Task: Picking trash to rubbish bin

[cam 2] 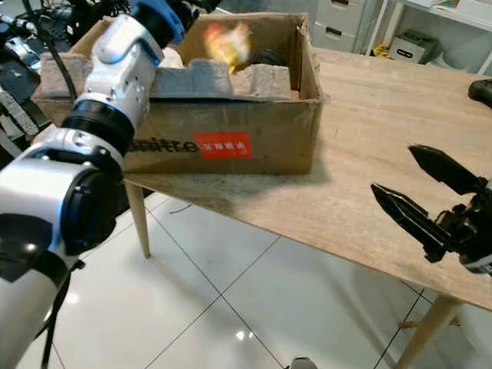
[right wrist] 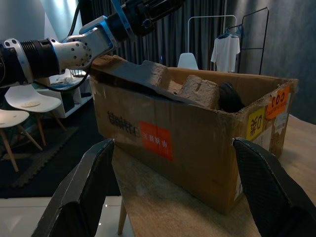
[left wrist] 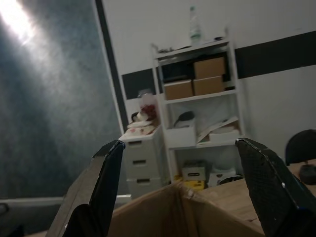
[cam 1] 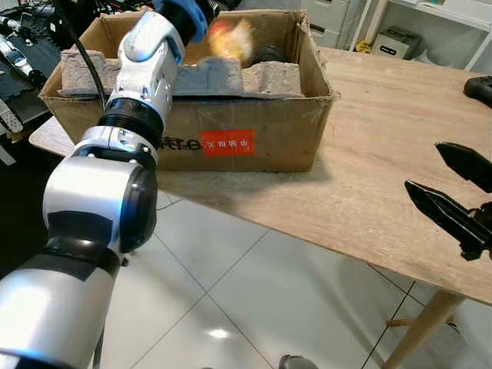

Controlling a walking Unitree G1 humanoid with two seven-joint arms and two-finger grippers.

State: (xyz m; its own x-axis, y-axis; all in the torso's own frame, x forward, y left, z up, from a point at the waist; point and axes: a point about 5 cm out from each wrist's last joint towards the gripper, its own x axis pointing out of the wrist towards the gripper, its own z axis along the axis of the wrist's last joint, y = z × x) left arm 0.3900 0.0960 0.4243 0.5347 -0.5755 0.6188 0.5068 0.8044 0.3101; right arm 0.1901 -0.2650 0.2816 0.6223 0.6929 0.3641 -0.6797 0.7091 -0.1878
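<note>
Left gripper (left wrist: 182,182) was raised above the cardboard box (cam 1: 254,138), fingers (left wrist: 101,187) spread wide, empty. Yellow-orange trash (cam 1: 231,40) (blurred) was over the box's interior. Right gripper (cam 1: 450,184) hovered over the wooden surface (cam 1: 384,161), fingers wide.

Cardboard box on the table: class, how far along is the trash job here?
Done: the left gripper is open over the cardboard box. In hand: a blurred orange-yellow item is above the box interior, apparently just dropped. Left: nothing certain; the right gripper is open and empty over the wooden table.
</note>
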